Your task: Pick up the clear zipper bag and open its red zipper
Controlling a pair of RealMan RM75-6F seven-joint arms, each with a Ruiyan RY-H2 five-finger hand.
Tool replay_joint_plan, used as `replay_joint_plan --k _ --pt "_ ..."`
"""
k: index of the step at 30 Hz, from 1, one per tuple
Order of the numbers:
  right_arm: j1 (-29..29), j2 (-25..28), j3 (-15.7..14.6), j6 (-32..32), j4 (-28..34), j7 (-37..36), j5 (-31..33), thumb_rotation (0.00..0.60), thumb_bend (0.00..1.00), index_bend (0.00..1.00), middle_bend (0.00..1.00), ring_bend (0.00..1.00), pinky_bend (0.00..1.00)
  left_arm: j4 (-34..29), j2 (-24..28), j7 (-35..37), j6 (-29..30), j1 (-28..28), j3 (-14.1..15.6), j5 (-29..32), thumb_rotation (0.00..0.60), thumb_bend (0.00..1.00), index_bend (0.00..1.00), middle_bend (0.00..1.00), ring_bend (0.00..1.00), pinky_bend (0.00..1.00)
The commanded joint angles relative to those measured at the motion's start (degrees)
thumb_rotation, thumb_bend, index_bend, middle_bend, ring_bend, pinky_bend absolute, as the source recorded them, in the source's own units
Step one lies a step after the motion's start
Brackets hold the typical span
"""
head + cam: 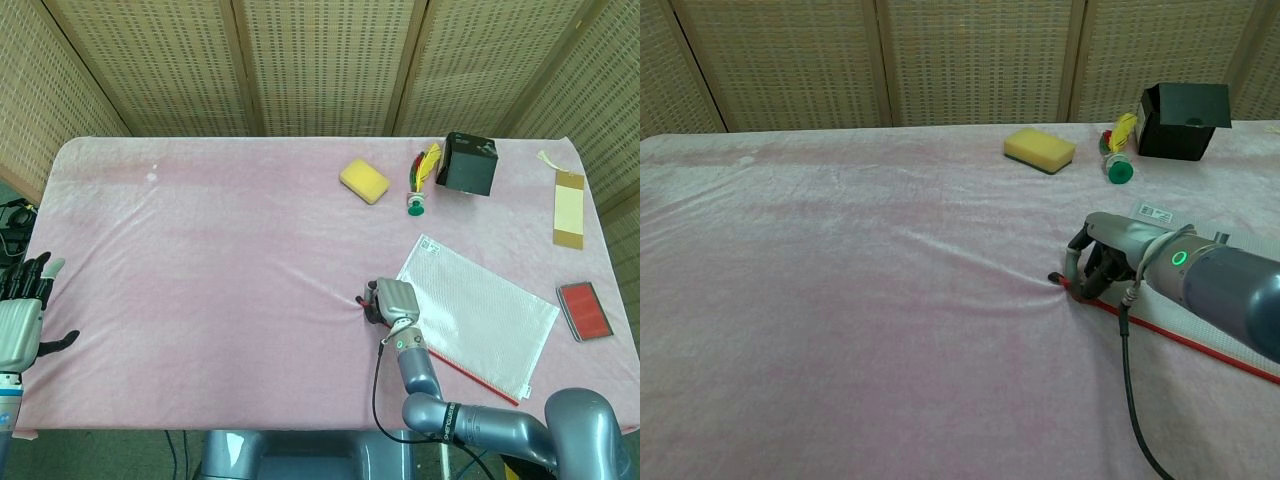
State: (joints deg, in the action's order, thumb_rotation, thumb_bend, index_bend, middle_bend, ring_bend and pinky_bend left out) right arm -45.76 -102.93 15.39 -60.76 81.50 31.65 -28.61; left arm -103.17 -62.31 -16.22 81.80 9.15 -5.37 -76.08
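Clear zipper bag [478, 312] lies flat on the pink tablecloth [220, 260], at the near right. It looks light, limp and slippery. Right hand [1102, 258] pinches its red zipper [1200, 347] corner; left hand [20, 318] is empty, fingers apart.

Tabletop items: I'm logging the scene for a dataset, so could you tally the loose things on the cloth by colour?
Yellow: 1, the sponge
Black: 1, the box
Clear with red zipper: 1, the zipper bag
Red: 1, the flat case
Tan: 1, the card
Green, yellow and red: 1, the shuttlecock
Total: 6
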Motion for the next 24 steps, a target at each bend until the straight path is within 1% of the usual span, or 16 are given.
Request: replay_joint_plan --k 1,12,24 --pt "0.1 0.0 0.1 -0.1 0.1 -0.1 -0.2 0.600 0.71 0.63 0.92 0.95 1.00 0.0 0.0 0.0 0.0 0.0 0.0 0.0 0.600 0.00 0.00 0.00 0.00 0.00" --pt "1.1 0.5 0.2 -1.1 1.1 -1.0 -2.7 0.600 0.72 0.67 0.94 0.95 1.00 -0.1 0.3 0.4 -0.1 0.0 0.1 0.0 0.600 0.00 0.00 0.00 0.00 0.00" --pt "2.2 1.5 0.4 -1.3 2.7 -1.7 -3.7 0.600 0.72 0.66 0.94 0.96 1.00 -0.3 0.4 0.6 0.0 0.0 0.2 -0.2 0.600 0.00 0.00 0.00 0.00 0.00"
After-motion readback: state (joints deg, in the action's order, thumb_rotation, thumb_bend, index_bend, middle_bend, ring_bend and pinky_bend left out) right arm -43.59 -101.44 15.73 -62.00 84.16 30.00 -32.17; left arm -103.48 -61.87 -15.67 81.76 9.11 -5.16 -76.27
